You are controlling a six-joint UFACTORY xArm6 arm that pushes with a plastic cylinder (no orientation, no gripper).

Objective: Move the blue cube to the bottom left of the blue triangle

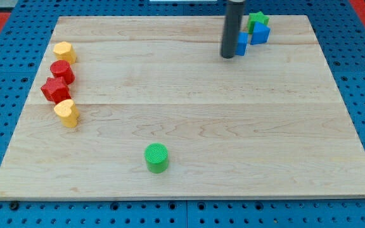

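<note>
The blue cube (242,44) sits near the view's top right, mostly hidden behind my rod. My tip (227,56) rests on the board against the cube's left side. The blue triangle (260,34) lies just up and right of the cube, touching or nearly touching it. A green star block (256,20) sits right behind the triangle at the board's top edge.
At the view's left stand a yellow block (64,51), a red cylinder (62,71), a red star (56,90) and another yellow block (66,113) in a column. A green cylinder (156,157) stands at the bottom centre. The wooden board (182,126) lies on a blue pegboard.
</note>
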